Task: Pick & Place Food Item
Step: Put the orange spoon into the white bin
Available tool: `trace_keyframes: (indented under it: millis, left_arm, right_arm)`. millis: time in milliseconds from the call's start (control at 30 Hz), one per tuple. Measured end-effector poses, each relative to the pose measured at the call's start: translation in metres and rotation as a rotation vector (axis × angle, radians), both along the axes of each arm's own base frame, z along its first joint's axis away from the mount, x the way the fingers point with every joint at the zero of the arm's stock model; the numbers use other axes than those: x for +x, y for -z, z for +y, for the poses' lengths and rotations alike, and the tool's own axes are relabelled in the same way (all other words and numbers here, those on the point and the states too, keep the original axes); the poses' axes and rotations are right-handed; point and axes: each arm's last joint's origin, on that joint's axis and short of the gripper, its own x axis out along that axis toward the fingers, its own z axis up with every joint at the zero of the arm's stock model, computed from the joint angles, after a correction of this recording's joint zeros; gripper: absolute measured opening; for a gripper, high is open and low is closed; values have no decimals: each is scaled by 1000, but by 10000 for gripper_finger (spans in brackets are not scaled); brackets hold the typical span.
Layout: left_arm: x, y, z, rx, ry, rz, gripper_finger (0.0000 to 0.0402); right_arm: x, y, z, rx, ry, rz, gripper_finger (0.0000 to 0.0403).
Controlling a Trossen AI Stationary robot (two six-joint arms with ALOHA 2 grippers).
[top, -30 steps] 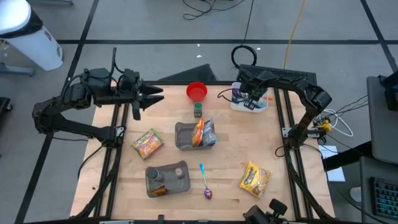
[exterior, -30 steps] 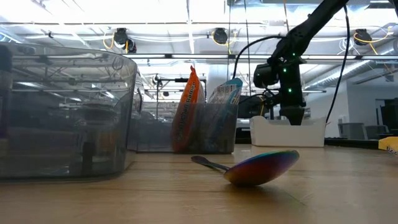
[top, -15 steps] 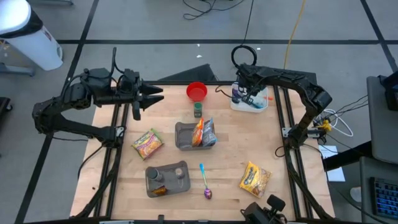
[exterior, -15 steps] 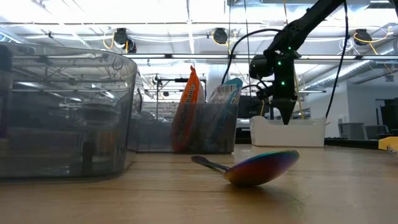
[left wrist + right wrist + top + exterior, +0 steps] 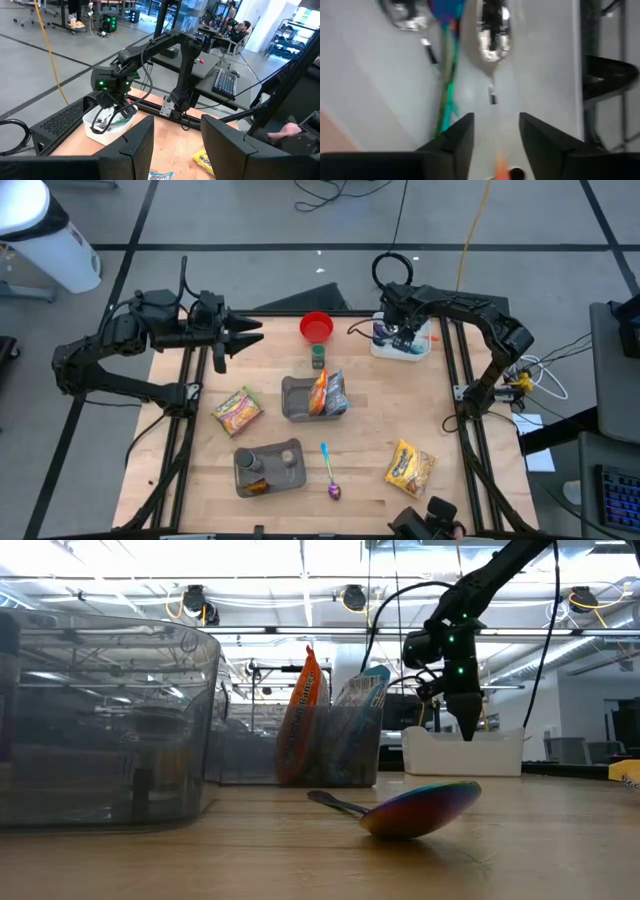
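Two food packets lie flat on the table: a yellow-green one [image 5: 237, 410] at the left and a yellow one [image 5: 410, 467] at the near right; an orange and a blue packet [image 5: 328, 392] stand in a grey bin [image 5: 296, 398] at the middle. My right gripper [image 5: 404, 337] hangs fingers down over a white tray [image 5: 420, 352] at the far right; it is open [image 5: 495, 145] with nothing between its fingers. My left gripper [image 5: 250, 335] waits open above the far left corner, pointing level toward the table's right edge.
The white tray [image 5: 545, 60] holds a silver spoon [image 5: 492, 30] and a rainbow-coloured utensil [image 5: 449, 55]. A red bowl [image 5: 317, 327] and a green can [image 5: 318, 357] stand at the far middle. A grey container [image 5: 268, 467] and a rainbow spoon [image 5: 331, 478] lie near the front.
My right gripper has risen out of the white tray and now hangs a little above its rim, still pointing down. Nothing has come up with it.
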Motion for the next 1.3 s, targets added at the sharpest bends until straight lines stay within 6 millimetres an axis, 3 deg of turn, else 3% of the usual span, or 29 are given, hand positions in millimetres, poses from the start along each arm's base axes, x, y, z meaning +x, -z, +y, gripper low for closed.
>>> trace_keyframes:
  millis: [133, 300, 1300]
  left_arm:
    - [0, 0, 0, 2, 0, 1, 168]
    - [0, 0, 0, -4, -1, 0, 168]
    - [0, 0, 0, -10, -2, -1, 168]
  right_arm:
    - [0, -1, -2, -52, -23, 48, 188]
    - [1, -1, -2, -62, -38, 52, 211]
    - [-10, 39, 13, -77, -101, 158, 187]
